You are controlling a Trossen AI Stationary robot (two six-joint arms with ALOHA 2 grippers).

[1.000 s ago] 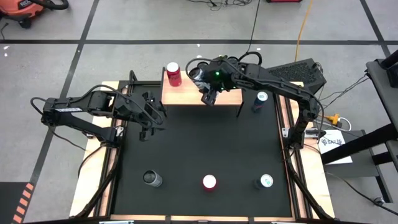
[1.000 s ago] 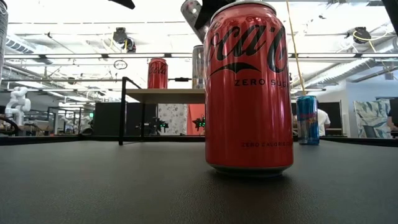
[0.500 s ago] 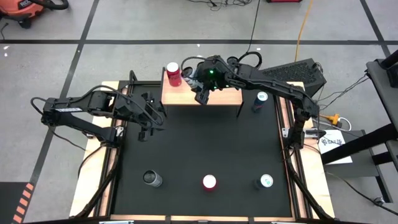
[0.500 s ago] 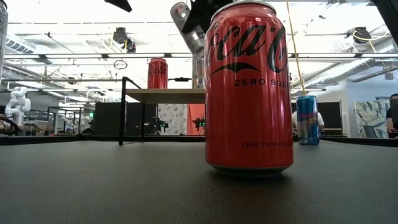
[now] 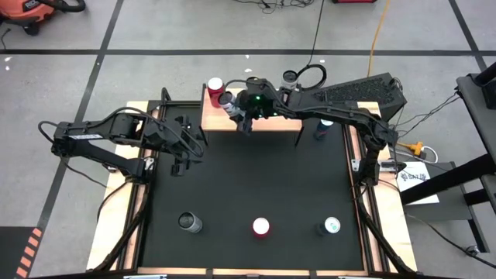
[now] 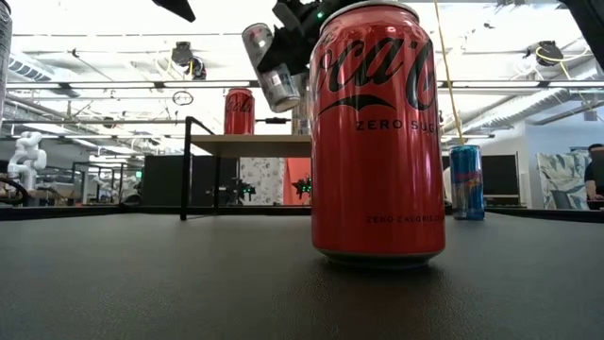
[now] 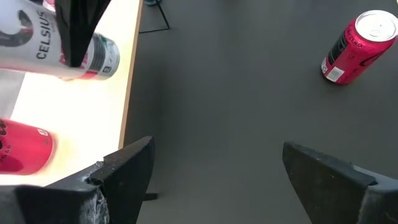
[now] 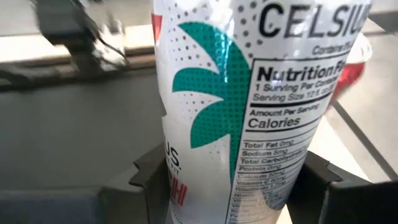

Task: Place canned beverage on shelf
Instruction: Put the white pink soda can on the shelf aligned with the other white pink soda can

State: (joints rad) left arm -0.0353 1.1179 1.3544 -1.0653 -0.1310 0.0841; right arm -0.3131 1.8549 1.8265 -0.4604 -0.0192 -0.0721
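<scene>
A white Celsius can point(image 5: 231, 104) hangs tilted over the left half of the shelf point(image 5: 279, 121), a light-wood top on thin black legs at the mat's far edge. My right gripper point(image 5: 237, 108) is shut on this can; the low view shows the can point(image 6: 269, 66) clear above the shelf top point(image 6: 250, 144). A red can point(image 5: 215, 85) stands on its base at the shelf's far left corner. My left gripper point(image 7: 217, 180) waits open over the mat, left of the shelf, holding nothing. My right gripper pinches the Celsius can's side wall point(image 8: 180, 186) between its two fingers point(image 8: 146, 183), one on either side. The fingers come from the table's right, slanting downward, and lie across the can. The can is lifted clear of the shelf, its top leaning toward the table's left.
On the black mat stand a grey can point(image 5: 190, 223), a red can point(image 5: 261, 227) and a blue-and-white can point(image 5: 331, 226) near the front edge. A blue can point(image 5: 321, 132) stands right of the shelf. The red can fills the low view point(image 6: 377, 132).
My right gripper has carried the Celsius can toward the table's left and downward, closer to the red can on the shelf. It has tipped nearer upright, so the can now leans less. My left arm has kept still.
</scene>
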